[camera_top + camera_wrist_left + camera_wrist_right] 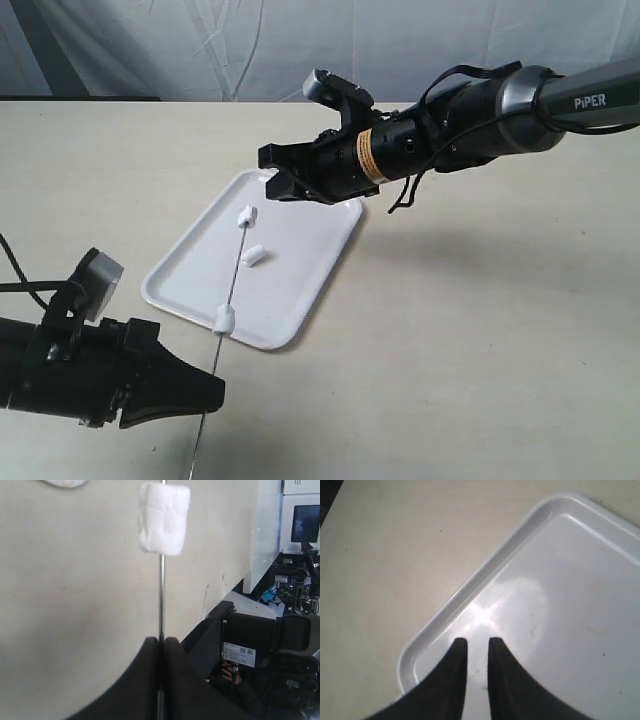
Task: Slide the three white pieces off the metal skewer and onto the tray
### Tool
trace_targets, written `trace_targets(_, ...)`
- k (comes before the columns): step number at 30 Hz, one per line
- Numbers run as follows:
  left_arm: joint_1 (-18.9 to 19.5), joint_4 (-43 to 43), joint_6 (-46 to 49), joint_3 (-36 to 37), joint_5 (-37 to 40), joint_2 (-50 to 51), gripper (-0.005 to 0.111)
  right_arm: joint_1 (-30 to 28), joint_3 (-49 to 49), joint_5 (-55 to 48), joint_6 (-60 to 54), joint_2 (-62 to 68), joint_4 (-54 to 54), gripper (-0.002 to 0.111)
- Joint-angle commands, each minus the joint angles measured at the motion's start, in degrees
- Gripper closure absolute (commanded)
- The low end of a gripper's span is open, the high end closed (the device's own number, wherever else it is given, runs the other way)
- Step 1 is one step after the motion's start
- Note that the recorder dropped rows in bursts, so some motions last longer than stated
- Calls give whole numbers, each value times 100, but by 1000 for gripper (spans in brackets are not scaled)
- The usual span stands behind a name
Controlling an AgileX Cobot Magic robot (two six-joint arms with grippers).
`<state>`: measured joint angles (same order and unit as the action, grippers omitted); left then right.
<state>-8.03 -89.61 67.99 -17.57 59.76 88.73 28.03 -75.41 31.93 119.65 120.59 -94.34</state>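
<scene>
The white tray [300, 262] lies mid-table. Across it slants the thin metal skewer [232, 285], and my left gripper [214, 392] is shut on its near end. One white piece [247, 214] sits at the skewer's far tip. A second [225, 319] sits on the rod over the tray's near rim, and it shows large [164, 517] in the left wrist view above the shut fingertips [161, 639]. A third piece [253, 255] lies loose on the tray beside the rod. My right gripper [272, 185] hovers over the tray's far corner [470, 587], its fingers [477, 641] narrowly apart and holding nothing.
The beige table [480, 330] spreads around the tray. A wrinkled white cloth [250, 45] hangs behind it. The right arm [470, 110] reaches in from the upper right, and the left arm's black body [70, 370] fills the lower left.
</scene>
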Motion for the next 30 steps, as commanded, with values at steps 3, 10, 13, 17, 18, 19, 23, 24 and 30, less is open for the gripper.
trace_targets(3, 13, -376, 19, 41, -241, -10, 107, 0, -36, 908, 84, -1, -27, 93)
trace_targets(10, 13, -358, 19, -6, -436, -10, 107, 0, -25, 1351, 95, -1, -289, 93)
trace_targets(13, 13, -473, 19, -15, -649, -10, 107, 13, -25, 1672, 95, -1, -330, 93)
trace_targets(17, 13, -440, 19, -59, -603, -10, 107, 83, -25, 1531, 95, -1, -262, 93)
trace_targets(18, 13, -440, 19, -59, -577, -10, 107, 154, -25, 1446, 95, -1, -262, 93)
trace_targets(19, 13, -440, 19, -59, -546, -10, 107, 225, -25, 1353, 95, -1, -262, 93)
trace_targets(23, 13, -376, 19, -59, -424, -10, 107, 479, -36, 806, 95, -1, -243, 93)
trace_targets(24, 13, -358, 19, -59, -361, -10, 107, 507, -36, 680, 95, -1, -165, 93)
trace_targets(30, 13, -223, 19, -59, -157, -10, 107, 460, -36, 264, 95, -1, -98, 93)
